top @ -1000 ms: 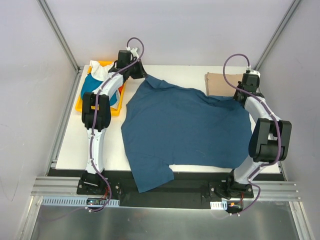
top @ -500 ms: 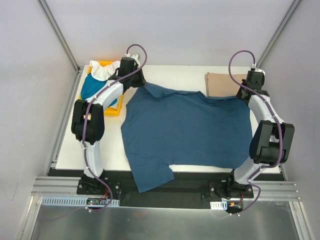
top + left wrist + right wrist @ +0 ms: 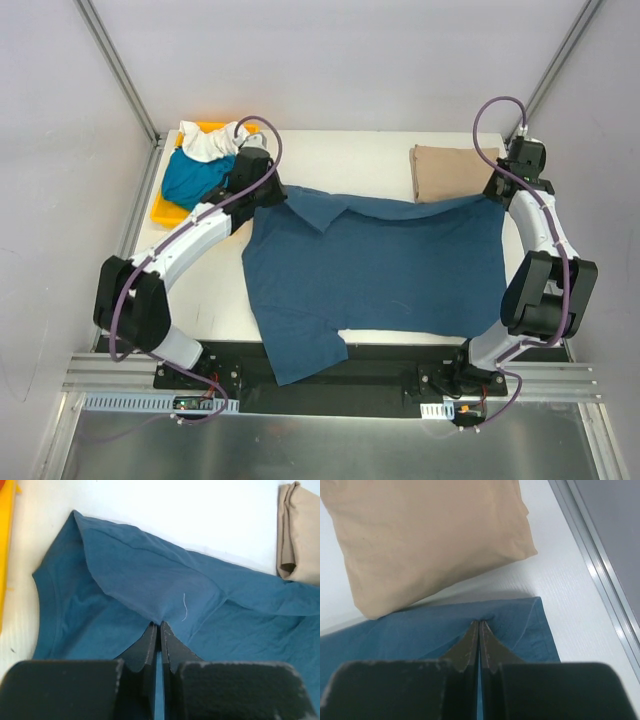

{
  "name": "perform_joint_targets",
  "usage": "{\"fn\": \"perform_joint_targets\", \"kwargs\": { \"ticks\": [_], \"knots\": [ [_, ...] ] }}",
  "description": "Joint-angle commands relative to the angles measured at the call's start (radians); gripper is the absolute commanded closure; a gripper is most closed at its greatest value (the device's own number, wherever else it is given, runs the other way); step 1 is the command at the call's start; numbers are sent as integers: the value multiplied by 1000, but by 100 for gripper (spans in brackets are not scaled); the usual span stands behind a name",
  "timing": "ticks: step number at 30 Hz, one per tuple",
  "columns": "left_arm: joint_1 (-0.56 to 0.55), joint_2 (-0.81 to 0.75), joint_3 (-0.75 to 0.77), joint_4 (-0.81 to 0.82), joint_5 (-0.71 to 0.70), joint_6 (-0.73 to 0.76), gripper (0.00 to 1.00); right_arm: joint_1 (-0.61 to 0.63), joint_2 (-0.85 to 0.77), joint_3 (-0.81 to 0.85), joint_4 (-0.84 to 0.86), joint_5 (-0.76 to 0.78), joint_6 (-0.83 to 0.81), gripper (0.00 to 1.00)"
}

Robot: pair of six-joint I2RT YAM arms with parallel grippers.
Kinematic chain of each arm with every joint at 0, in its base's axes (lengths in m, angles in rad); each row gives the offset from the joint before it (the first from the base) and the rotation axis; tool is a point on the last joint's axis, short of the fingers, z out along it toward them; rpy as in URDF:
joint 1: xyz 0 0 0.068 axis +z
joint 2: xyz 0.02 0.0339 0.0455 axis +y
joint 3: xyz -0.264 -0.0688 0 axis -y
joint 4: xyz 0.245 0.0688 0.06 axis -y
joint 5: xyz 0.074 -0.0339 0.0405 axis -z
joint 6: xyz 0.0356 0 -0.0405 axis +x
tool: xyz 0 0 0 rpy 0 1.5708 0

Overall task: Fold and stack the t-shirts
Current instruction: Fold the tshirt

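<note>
A dark blue t-shirt (image 3: 375,265) lies spread over the middle of the white worktop (image 3: 340,150), filling most of its width. Part of its near-left side hangs over the near edge onto the black mounting rail (image 3: 380,378).

The left gripper (image 3: 160,625) is at the shirt's far-left part. Its two black fingers are pressed tight together on a raised fold of the blue cloth, and a flap of fabric is turned over just beyond them. A short white thread (image 3: 184,607) lies on that flap.

The right gripper (image 3: 479,623) is at the shirt's far-right corner, near the right edge of the worktop. It too is clenched on the blue fabric, pinching the hem so that the corner is doubled over.

A folded beige t-shirt (image 3: 450,172) rests in the far-right corner of the worktop. Its near edge is touching or just overlapping the blue shirt's far edge.

A yellow tray (image 3: 165,207) sits in the far-left corner. It holds a crumpled teal t-shirt (image 3: 195,178), with a white t-shirt (image 3: 212,140) bunched on its far side. A strip of orange shows beyond the white one. It may be the tray's rim or more cloth, and I cannot tell which.
</note>
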Motion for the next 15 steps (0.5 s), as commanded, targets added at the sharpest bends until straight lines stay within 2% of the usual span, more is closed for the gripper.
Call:
{"fn": "perform_joint_targets", "kwargs": {
  "ticks": [1,15],
  "knots": [
    [-44,-133,-57,-52,-111,-115,100,-10,8,83,-24,-26,-19,99],
    [-150,-331,-199,-164,-119,-268,100,-20,14,113,-54,-8,-65,99]
  ]
}}
